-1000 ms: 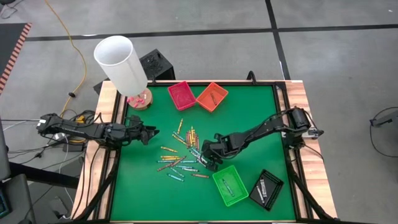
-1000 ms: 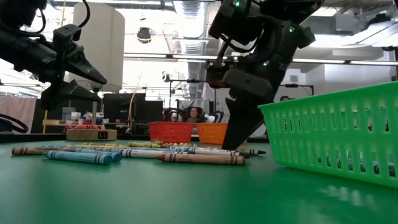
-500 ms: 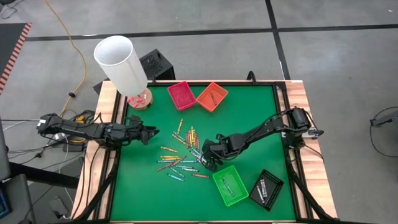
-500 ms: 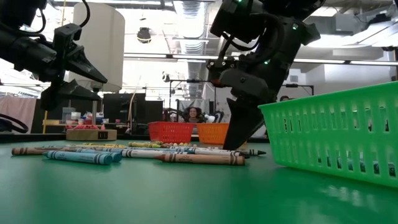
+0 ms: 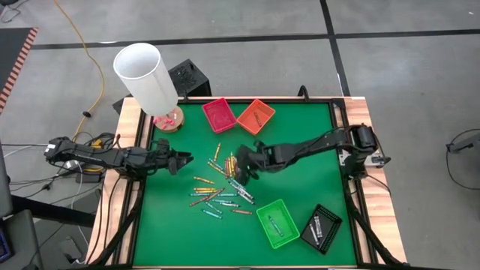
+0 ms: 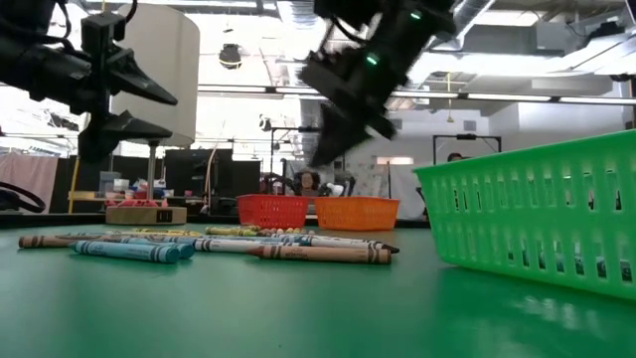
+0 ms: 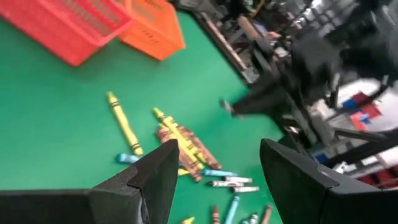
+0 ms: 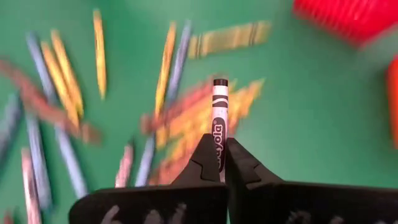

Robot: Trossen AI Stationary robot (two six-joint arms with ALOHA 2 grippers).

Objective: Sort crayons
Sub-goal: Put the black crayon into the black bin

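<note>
Right wrist view: right gripper (image 8: 219, 163) jaws pinching white crayon (image 8: 219, 118) above scattered crayons (image 5: 221, 187).

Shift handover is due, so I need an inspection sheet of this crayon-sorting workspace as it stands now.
Surface: green table, wooden side rails.
Job's things: crayons scattered mid-table; one grey-white crayon in the right gripper.
Trays: red tray and orange tray at the far edge; green tray and black tray at the near edge.
Clutter: white cylinder on a stand at the far left corner.
Grippers: right gripper raised over the pile, shut on the crayon; left gripper open, at the left side.
Cables: yellow cable on the floor, cable bundle by the left arm.
Surroundings: grey floor, room equipment behind.
</note>
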